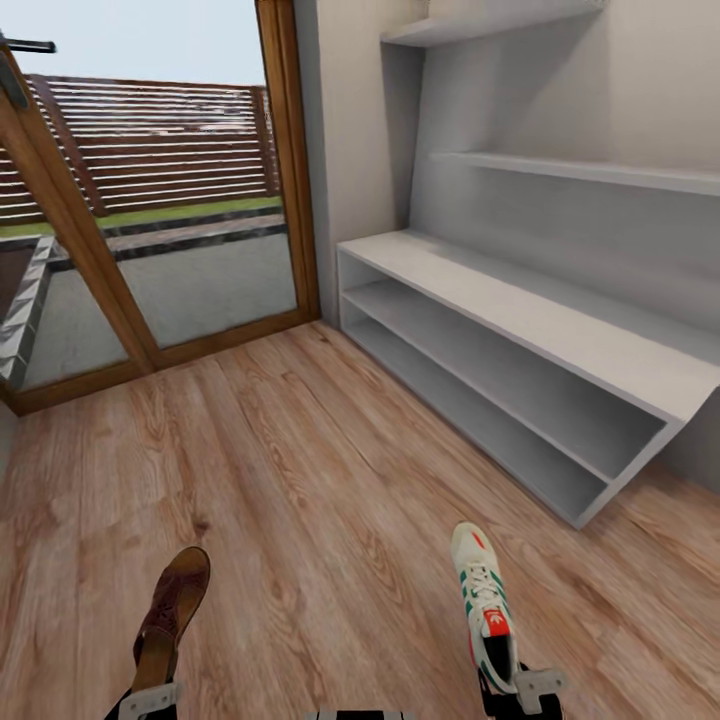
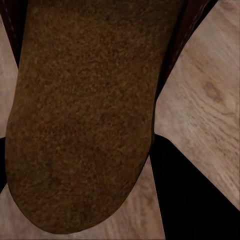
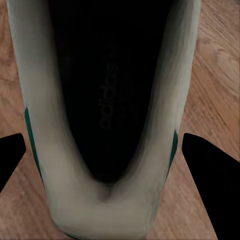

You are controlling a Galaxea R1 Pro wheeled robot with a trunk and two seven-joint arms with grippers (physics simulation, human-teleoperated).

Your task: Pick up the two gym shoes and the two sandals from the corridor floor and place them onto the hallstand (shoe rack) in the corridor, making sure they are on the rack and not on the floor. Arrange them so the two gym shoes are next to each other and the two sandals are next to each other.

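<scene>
My left gripper (image 1: 148,700) is shut on the heel end of a dark-brown sandal (image 1: 175,600), which points away from me above the corridor floor (image 1: 300,470). Close up in the left wrist view, the sandal (image 2: 80,115) lies between dark fingers (image 2: 190,200). Low at the right, my right gripper (image 1: 522,690) is shut on the heel of a white gym shoe (image 1: 483,600) with green stripes and red marks. The right wrist view looks into the gym shoe (image 3: 105,100), with black fingers (image 3: 212,172) at each side. Ahead on the right stands the pale grey hallstand (image 1: 520,330), both tiers bare.
Stepped wall shelves (image 1: 590,172) hang above the bench. A wood-framed glass door (image 1: 200,200) closes the far left end of the corridor, with a fence and paving outside. Open plank floor stretches between me and the rack.
</scene>
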